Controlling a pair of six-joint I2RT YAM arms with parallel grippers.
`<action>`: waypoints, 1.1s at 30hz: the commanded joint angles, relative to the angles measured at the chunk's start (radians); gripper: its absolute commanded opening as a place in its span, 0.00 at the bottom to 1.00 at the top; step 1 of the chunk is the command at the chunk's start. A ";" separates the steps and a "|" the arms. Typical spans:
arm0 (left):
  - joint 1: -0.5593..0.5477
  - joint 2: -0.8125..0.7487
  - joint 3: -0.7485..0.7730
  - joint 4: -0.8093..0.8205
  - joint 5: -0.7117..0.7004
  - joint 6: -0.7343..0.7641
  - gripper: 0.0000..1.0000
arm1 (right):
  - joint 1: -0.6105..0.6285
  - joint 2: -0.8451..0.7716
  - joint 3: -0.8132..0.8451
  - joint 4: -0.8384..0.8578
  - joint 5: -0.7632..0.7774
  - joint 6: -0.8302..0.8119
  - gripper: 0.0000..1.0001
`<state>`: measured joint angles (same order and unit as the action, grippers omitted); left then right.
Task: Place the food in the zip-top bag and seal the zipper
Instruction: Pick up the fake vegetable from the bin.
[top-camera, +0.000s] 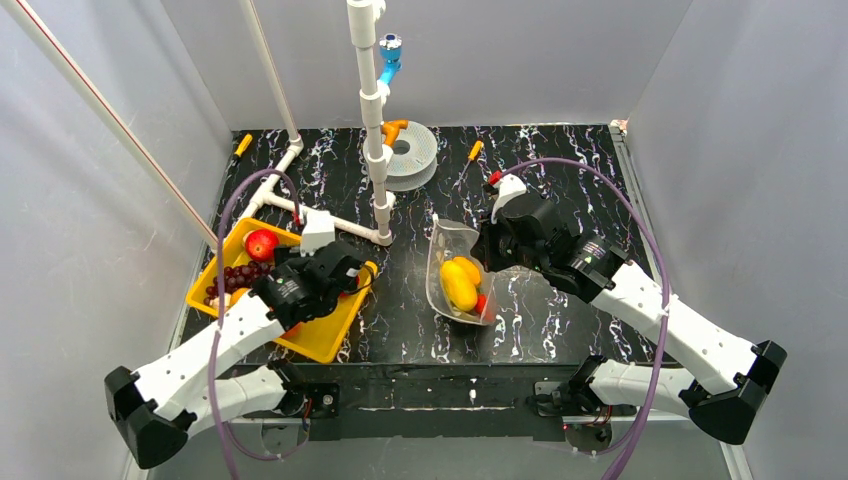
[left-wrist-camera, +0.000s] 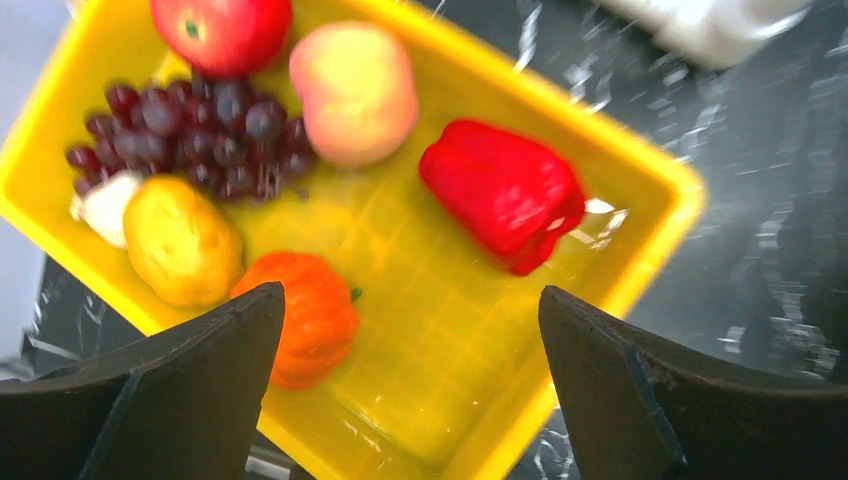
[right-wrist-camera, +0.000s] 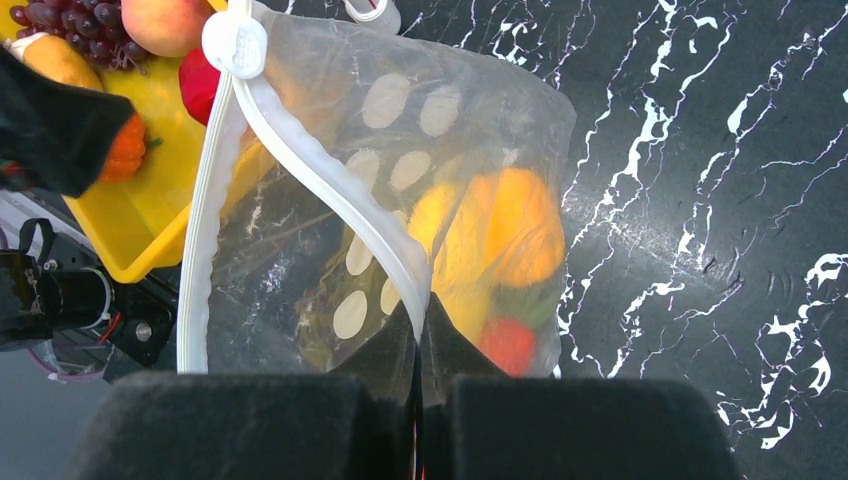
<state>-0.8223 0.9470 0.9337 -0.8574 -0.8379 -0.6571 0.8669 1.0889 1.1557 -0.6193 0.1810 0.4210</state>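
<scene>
The food lies in two places. In the yellow tray are a red apple, a peach, purple grapes, a red pepper, a yellow fruit and an orange pumpkin. My left gripper hangs open and empty over the tray, above its near end. The zip-top bag stands mid-table with its mouth held open. Yellow, orange and red pieces are inside it. My right gripper is shut on the zipper at the bag's mouth edge.
A white pipe frame rises behind the tray and bag. A grey spool and an orange-handled tool lie at the back. The zipper's slider tab sits at the far end of the strip. Grey walls enclose the black marbled table.
</scene>
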 joint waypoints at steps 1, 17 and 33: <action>0.157 -0.007 -0.160 0.119 0.115 -0.032 0.98 | 0.004 -0.005 0.018 0.025 0.006 0.005 0.01; 0.442 0.077 -0.237 0.262 0.495 -0.362 0.98 | 0.004 0.000 0.030 0.023 0.012 -0.006 0.01; 0.707 0.151 -0.394 0.552 0.951 -0.596 0.98 | 0.004 -0.005 0.012 0.029 0.020 -0.013 0.01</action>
<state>-0.1600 1.0519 0.5781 -0.4030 -0.0399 -1.1839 0.8673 1.0893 1.1557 -0.6262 0.1913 0.4156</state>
